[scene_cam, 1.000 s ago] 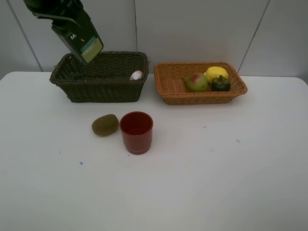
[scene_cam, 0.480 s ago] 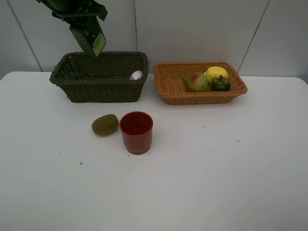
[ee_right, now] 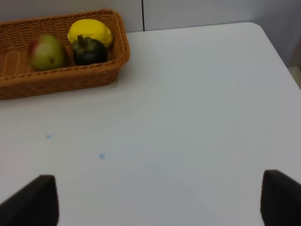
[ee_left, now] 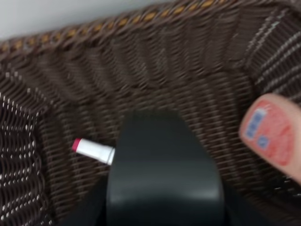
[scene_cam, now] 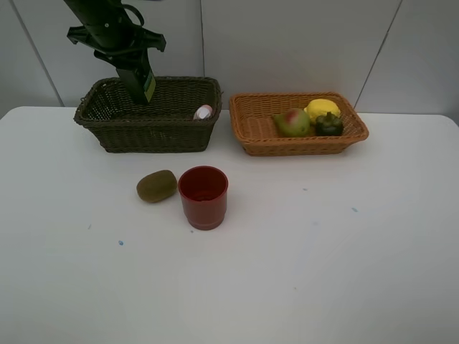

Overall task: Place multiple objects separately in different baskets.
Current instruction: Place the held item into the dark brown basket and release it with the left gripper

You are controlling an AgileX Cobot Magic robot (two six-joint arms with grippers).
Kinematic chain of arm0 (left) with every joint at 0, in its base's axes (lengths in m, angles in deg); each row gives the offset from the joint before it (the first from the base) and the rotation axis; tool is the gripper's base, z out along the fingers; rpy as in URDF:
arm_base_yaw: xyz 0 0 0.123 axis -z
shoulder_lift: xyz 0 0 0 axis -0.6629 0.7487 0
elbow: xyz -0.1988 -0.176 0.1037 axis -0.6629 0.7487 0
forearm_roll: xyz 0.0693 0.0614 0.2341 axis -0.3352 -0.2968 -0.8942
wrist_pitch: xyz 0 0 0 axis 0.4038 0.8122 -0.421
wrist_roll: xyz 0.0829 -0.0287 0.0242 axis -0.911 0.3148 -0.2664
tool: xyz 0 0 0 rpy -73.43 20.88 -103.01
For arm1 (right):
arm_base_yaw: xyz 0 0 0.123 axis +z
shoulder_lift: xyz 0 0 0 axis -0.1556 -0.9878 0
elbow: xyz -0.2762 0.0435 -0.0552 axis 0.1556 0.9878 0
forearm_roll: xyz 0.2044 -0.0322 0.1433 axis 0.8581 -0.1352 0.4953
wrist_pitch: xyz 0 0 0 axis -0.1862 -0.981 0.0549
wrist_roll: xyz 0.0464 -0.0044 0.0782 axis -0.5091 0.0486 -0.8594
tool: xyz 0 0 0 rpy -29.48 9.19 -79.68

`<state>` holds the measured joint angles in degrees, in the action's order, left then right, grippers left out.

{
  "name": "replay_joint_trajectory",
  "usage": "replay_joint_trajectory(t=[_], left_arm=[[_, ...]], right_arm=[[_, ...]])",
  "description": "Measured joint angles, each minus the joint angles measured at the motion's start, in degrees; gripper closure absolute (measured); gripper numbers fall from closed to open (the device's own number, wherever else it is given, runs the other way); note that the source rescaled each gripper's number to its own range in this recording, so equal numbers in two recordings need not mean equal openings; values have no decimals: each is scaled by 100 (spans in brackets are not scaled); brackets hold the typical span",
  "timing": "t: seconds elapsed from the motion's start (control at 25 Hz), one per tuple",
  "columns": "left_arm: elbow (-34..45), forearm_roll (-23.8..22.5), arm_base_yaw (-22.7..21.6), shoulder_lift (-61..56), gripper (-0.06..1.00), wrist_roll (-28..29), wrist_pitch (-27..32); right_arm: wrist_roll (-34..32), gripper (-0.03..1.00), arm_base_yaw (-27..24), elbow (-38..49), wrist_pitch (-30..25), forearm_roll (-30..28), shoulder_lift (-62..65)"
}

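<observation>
1. Your left gripper (scene_cam: 128,59) is clamped on the dark green box. The box hangs tilted from it, lower end over the open mouth of the dark olive-brown basket (scene_cam: 147,132), near that basket's back rim.
2. Straight below that gripper, the box's dark body (ee_left: 164,179) hides the middle of the basket floor. You cannot tell whether it touches the weave.
3. Just beside the held box, the white-pink marker (ee_left: 91,149) lies flat on the floor, one end hidden behind the box. The pink bottle (ee_left: 273,134) leans at the basket's right end, apart from the held box.
4. Woven walls (ee_left: 188,70) rise on every side under the gripper, so the free ways are upward and down into the open mouth.
5. Nearer the robot than the gripper, outside the front wall, the brown kiwi (scene_cam: 156,185) and the upright red cup (scene_cam: 204,196) stand just beside each other on the desk (scene_cam: 323,272).
6. To the gripper's right, the light orange-tan basket (scene_cam: 301,147) sits near the dark one, a narrow gap between their rims. It holds the green-red pear (scene_cam: 292,122), yellow lemon (scene_cam: 322,109) and dark mangosteen (scene_cam: 329,125), bunched together.
7. Your right gripper (ee_right: 162,202) stands spread wide with nothing in it. Bare desk lies under and ahead of it, up to the far edge.
</observation>
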<state>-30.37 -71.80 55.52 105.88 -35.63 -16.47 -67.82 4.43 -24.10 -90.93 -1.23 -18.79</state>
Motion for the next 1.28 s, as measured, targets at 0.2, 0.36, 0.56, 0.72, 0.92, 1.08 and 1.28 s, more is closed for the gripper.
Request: replay_joint_trajectory(t=[0.2,0.36,0.56,0.72,0.92,1.08,1.28], left_arm=[[-7,-12,-239,260,45,12,75],[-13,-28,-345,478,45,12,89],[-13,-28,-418,728,45,12,84],[-13,-28,-466,843,45,40,44],[-13,-28,-487,849,45,56,32],[-13,-22,-487,849,45,56,32],[-13,-11,-487,849,45,81,32]], right_arm=[[0,4,0,0,0,0,0],[0,4,0,0,0,0,0],[0,4,0,0,0,0,0],[0,4,0,0,0,0,0],[0,4,0,0,0,0,0],[0,4,0,0,0,0,0],[0,4,0,0,0,0,0]])
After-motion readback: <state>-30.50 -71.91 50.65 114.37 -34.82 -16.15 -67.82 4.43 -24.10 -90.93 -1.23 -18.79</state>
